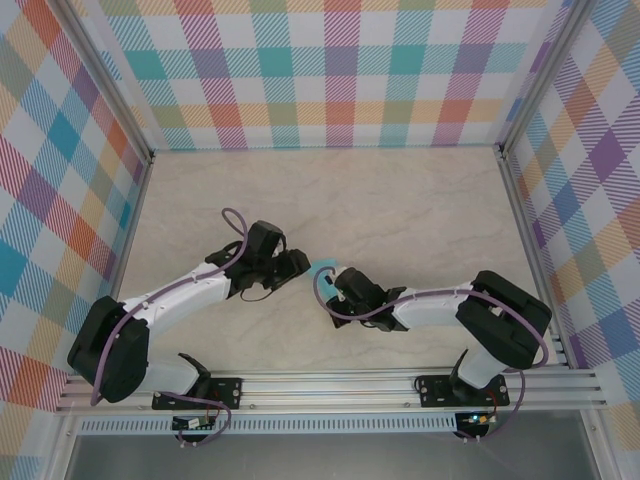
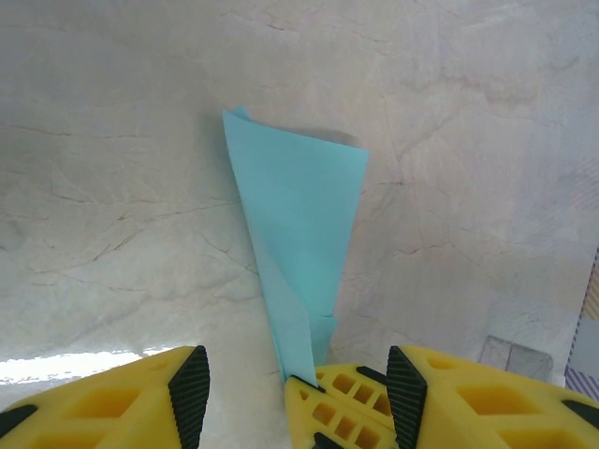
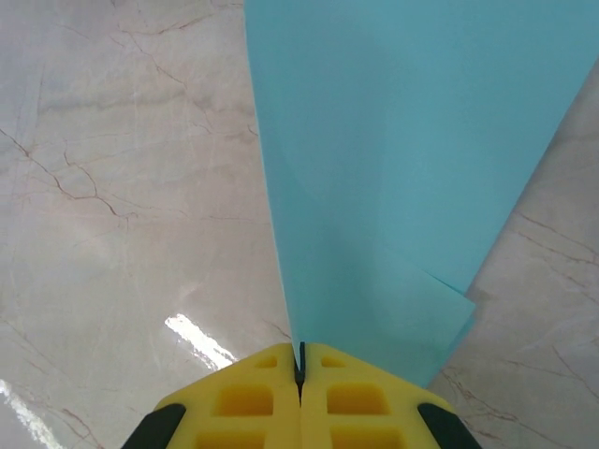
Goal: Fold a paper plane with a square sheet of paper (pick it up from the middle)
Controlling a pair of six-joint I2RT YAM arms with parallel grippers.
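Right pincer [image 3: 299, 363]: shut tight on the narrow end of the paper plane [image 3: 402, 178], which I held at mid-table. Left pincer [image 1: 296, 262]: jaws stood apart just left of it, gripping nothing. Folding looked still under way to me, a slim pointed dart; more folding seemed left. Marble table [image 1: 420, 200] lay open all round; checked walls [image 1: 340, 70] well apart.

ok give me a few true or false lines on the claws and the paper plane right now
1. The right claw is shut on the narrow end of the paper plane. True.
2. The left claw is clamped on the paper plane. False: its jaws stand open.
3. The paper plane is orange. False: it is turquoise.
4. The table has a pale marble-like pattern. True.
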